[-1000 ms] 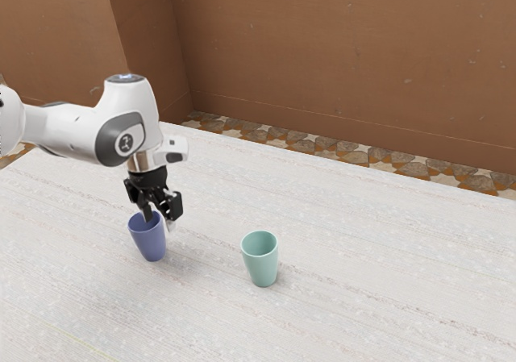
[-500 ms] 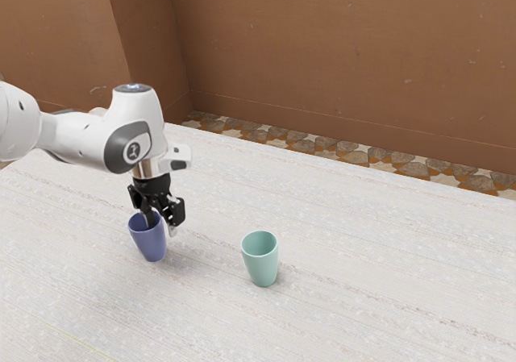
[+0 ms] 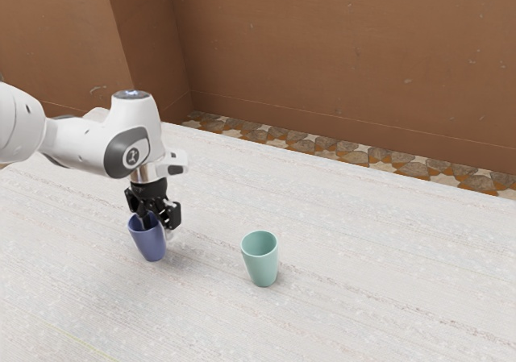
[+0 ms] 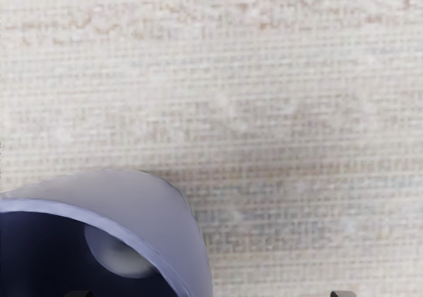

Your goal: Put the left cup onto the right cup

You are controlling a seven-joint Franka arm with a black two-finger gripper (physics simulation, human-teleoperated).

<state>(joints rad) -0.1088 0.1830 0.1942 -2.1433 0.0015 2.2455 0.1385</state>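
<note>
In the exterior view, the black hand is open astride the rim of the smooth, round blue cup, one finger inside and one outside. The cup stands upright on the pale, grainy counter. The shiny green cup stands upright, well apart, toward the exterior view's right, and plain brown walls rise behind a strip of pebbly stone floor. In the wrist view, the blue cup sits right under the hand, showing its thin curved rim and dark inside, with the counter looking like woven cloth beyond it.
</note>
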